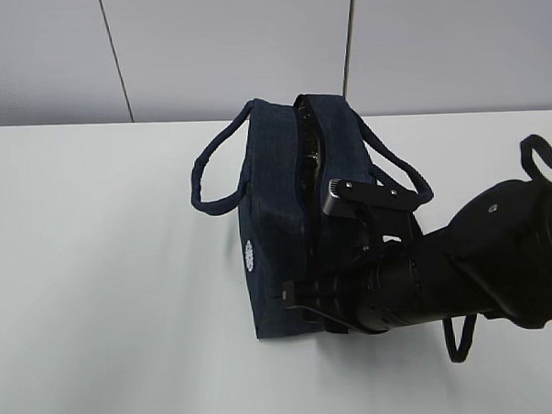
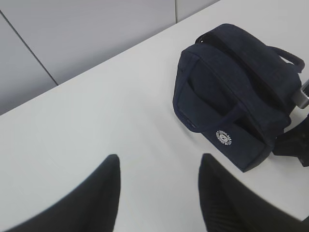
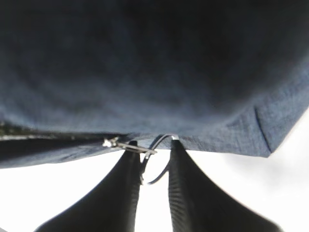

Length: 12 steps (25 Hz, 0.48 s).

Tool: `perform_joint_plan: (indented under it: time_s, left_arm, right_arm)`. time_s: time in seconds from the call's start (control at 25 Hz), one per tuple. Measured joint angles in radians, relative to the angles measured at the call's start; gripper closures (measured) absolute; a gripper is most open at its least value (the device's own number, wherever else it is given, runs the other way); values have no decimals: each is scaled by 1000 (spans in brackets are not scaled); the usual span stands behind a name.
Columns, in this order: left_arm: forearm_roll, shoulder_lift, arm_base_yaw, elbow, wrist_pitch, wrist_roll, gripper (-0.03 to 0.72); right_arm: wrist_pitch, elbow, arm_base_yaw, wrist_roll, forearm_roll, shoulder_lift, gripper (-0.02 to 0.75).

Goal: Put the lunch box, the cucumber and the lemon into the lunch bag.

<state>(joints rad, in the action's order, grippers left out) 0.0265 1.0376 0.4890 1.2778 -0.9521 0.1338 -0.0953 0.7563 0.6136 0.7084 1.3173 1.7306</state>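
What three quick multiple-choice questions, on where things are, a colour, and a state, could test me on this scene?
1. Where is the right end effector?
A. at the lunch bag's zipper ring
B. at the far table edge
C. on a loop handle

2. What colour is the bag's round logo?
A. red
B. white
C. yellow

3. How is the left end effector?
A. shut on the bag
B. holding a lemon
C. open, holding nothing

Answers: 1 A, the right wrist view shows the ring between its fingers. 2 B, it shows white on navy. 3 C, bare table shows between its fingers.
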Motion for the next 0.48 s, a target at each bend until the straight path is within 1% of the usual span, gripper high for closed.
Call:
perform_joint_plan:
  time_s: [0.28, 0.48]
  left_arm:
    - [6, 0, 0, 0, 0, 0, 326]
    - [6, 0, 0, 0, 0, 0, 326]
  right_arm:
    - [2, 0, 0, 2, 1, 0, 738]
    - [2, 0, 0, 2, 2, 0, 738]
